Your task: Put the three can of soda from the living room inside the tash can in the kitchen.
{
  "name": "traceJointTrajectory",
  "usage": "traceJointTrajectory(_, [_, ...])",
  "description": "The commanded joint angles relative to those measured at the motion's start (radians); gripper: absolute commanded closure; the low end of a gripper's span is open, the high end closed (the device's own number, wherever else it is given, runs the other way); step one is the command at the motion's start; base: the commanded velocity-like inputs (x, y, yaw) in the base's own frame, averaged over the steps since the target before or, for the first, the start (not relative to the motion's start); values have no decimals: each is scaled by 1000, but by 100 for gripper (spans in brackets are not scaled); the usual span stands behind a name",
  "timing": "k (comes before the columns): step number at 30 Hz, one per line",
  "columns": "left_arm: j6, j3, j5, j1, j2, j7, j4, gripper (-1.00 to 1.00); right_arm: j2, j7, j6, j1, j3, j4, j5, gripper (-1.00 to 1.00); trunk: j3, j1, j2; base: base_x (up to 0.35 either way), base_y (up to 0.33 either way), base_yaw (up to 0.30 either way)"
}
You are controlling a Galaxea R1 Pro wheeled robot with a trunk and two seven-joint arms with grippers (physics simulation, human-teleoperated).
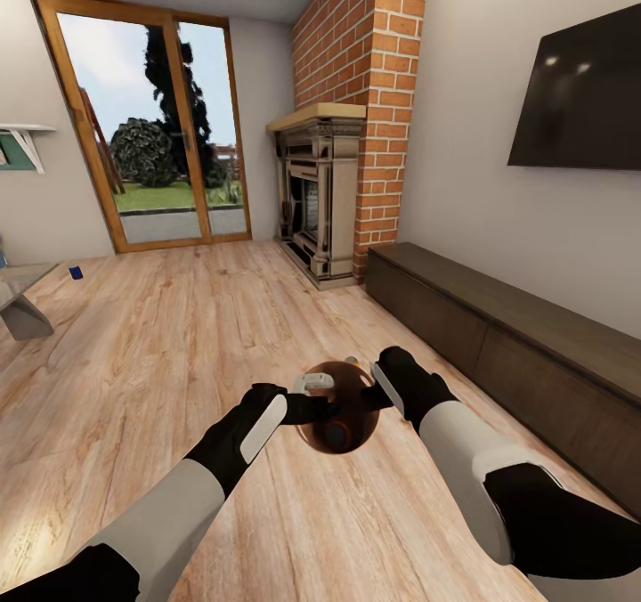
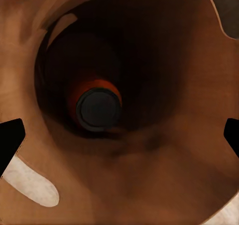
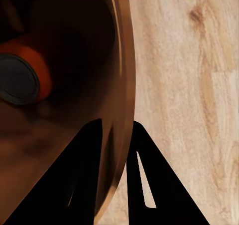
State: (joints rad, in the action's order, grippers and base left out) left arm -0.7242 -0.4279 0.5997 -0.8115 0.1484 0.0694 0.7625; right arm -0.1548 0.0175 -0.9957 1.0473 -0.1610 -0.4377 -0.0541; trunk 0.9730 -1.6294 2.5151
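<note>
The copper-brown tash can (image 1: 343,419) hangs above the wood floor between my two arms, low in the head view's middle. My right gripper (image 3: 117,160) is shut on its rim (image 3: 122,85), one finger inside the wall and one outside. My left gripper (image 2: 119,135) is open over the bucket's mouth, its fingertips wide apart. An orange can of soda (image 2: 97,105) lies at the bottom of the bucket, and the right wrist view shows that can (image 3: 30,80) too. A dark blue can of soda (image 1: 76,272) stands on the floor far to the left.
A glass coffee table (image 1: 18,290) juts in at the left edge, near the blue can. A long dark low cabinet (image 1: 499,335) runs along the right wall under a black TV (image 1: 583,94). A brick fireplace (image 1: 325,192) and a glass patio door (image 1: 151,130) stand ahead.
</note>
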Motion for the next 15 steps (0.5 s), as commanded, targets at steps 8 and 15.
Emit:
traceJointTrajectory(8, [-1, 0, 0, 0, -5, -3, 1, -100, 0, -4, 1, -2, 2, -1, 10, 100, 0, 0, 0, 0, 0, 0])
traceJointTrajectory(15, [-12, 0, 0, 0, -13, -11, 54, -100, 3, -4, 2, -2, 3, -1, 8, 100, 0, 0, 0, 0, 0, 0])
